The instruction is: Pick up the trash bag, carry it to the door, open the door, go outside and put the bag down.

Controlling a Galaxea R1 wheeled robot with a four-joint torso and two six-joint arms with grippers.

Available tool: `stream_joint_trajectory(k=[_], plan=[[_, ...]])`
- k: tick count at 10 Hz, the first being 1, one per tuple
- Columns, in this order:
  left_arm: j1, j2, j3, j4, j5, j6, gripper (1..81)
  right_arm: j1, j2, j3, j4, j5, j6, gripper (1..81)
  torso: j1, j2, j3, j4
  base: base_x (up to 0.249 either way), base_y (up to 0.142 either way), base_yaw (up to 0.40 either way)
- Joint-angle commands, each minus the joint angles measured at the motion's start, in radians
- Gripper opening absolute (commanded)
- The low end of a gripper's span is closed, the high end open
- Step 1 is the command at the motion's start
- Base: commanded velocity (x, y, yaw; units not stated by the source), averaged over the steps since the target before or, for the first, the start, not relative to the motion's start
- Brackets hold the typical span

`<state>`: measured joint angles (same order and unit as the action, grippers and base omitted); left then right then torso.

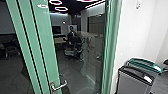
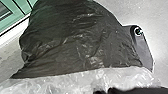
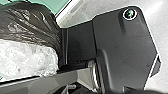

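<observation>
1. The trash bag (image 2: 75, 42) lies close beside the robot's dark base plate (image 3: 122, 47); whether it hangs or rests on the floor cannot be told. Its dark, filmy plastic bulges roundly, with glossy creases, and meets a paler, crinkled, see-through part.
2. Whether the left claw and the right claw are released, clenched or grasping the bag cannot be told.
3. At eleven o'clock in the head view stand smooth green upright strips of door frame (image 1: 42, 47), split by narrow dark lines. A bent metal lever handle (image 1: 60, 86) juts from them, low down.
4. At twelve o'clock is dark, glossy glass (image 1: 72, 71) with faint curved reflections. Beyond it, a person (image 1: 72, 31) appears small, beneath glowing oval ceiling lights (image 1: 61, 8).
5. At one o'clock, another green upright (image 1: 112, 45) borders a smooth white wall (image 1: 136, 27).
6. At two o'clock stand two bins: a gray one with a curved black rim (image 1: 132, 71), and just behind it one with a rounded teal rim (image 1: 142, 61).
</observation>
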<state>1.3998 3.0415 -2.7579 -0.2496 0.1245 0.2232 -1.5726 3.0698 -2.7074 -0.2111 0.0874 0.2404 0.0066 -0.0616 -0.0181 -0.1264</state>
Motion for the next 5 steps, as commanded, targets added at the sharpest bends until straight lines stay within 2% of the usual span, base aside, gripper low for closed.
stream_joint_trajectory(k=[1, 5], plan=[[-0.074, -0.001, -0.002, 0.009, 0.055, 0.005, 1.0, 0.051, 0.014, 0.006, -0.011, -0.038, -0.001, 81.1, 0.000, 0.000, 0.000, 0.000, 0.000, 0.000, 0.000], [-0.074, -0.002, -0.002, 0.007, 0.055, 0.004, 1.0, 0.050, 0.014, 0.005, -0.010, -0.038, -0.001, 81.1, 0.000, 0.000, 0.000, 0.000, 0.000, 0.000, 0.000]])
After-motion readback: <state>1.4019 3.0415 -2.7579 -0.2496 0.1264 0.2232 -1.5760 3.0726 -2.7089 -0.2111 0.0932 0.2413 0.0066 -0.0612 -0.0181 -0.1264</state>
